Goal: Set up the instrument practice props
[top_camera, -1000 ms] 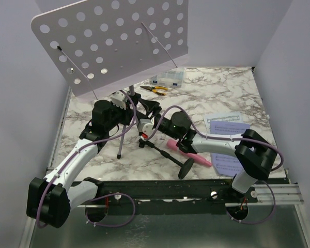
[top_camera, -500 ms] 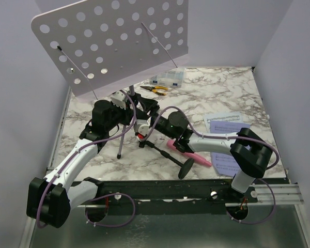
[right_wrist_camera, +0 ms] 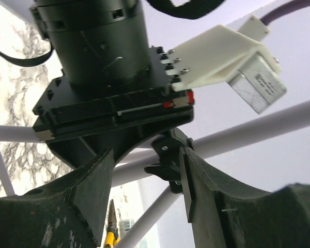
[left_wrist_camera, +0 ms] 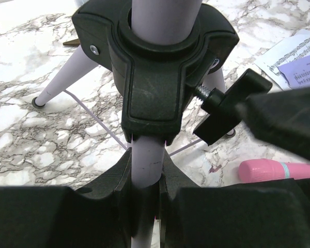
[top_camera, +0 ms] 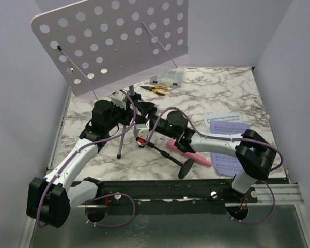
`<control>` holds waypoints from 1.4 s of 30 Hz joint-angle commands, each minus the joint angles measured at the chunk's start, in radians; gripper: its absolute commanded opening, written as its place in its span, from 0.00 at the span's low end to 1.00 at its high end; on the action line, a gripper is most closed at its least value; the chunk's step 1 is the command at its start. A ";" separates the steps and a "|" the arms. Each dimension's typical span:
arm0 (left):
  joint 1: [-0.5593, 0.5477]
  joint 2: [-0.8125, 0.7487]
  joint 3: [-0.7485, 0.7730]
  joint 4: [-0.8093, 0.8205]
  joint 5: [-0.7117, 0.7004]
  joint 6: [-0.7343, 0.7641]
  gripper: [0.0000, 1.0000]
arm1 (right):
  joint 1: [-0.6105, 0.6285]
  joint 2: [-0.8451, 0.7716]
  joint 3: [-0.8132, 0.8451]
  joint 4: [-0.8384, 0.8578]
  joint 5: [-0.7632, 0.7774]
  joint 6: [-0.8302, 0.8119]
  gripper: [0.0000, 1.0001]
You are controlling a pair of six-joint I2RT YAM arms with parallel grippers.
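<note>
Wrist views alone show left hand point(left_wrist_camera: 144, 178) clamping tripod pole point(left_wrist_camera: 162, 18), right hand point(right_wrist_camera: 143, 178) wide around knob point(right_wrist_camera: 167, 158).

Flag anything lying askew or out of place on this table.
The black microphone stand lies toppled near the front edge, its round base tilted up, the pink microphone flat beside it. The two sheet-music pages lie loose at right.

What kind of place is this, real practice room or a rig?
Looks like an enclosed tabletop robot cell, not a music room: marble-print table, plain lilac walls on three sides, mounting rail along the near edge.
</note>
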 commanded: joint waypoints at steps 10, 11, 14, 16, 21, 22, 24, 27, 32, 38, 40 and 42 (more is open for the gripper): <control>-0.006 0.020 -0.046 -0.203 0.012 -0.129 0.00 | 0.004 0.094 0.050 0.074 0.217 0.009 0.48; -0.006 0.018 -0.046 -0.203 0.009 -0.129 0.00 | 0.003 0.095 0.043 0.095 0.238 0.007 0.47; -0.010 0.015 -0.043 -0.200 0.021 -0.132 0.00 | 0.003 0.092 0.021 0.122 0.261 -0.010 0.47; -0.009 0.013 -0.046 -0.201 0.016 -0.131 0.00 | 0.003 0.091 0.018 0.137 0.268 -0.007 0.47; -0.009 0.008 -0.046 -0.200 0.021 -0.131 0.00 | 0.004 0.129 0.032 0.242 0.350 -0.042 0.41; -0.009 0.007 -0.047 -0.200 0.014 -0.132 0.00 | 0.004 0.141 0.042 0.266 0.373 -0.045 0.37; -0.009 0.005 -0.044 -0.200 0.014 -0.131 0.00 | 0.003 0.171 0.063 0.330 0.439 -0.067 0.32; -0.010 0.012 -0.044 -0.200 0.023 -0.131 0.00 | 0.007 0.194 0.062 0.455 0.517 -0.051 0.21; -0.011 0.008 -0.042 -0.198 0.023 -0.131 0.00 | 0.007 0.125 0.037 0.348 0.578 0.217 0.00; -0.011 0.011 -0.041 -0.195 0.027 -0.134 0.00 | 0.000 0.021 0.124 -0.146 0.399 0.833 0.00; -0.011 0.012 -0.042 -0.197 0.019 -0.132 0.00 | -0.004 0.003 0.124 -0.193 0.362 1.018 0.00; -0.011 0.007 -0.043 -0.197 0.021 -0.131 0.00 | -0.007 -0.016 0.099 -0.196 0.340 1.205 0.00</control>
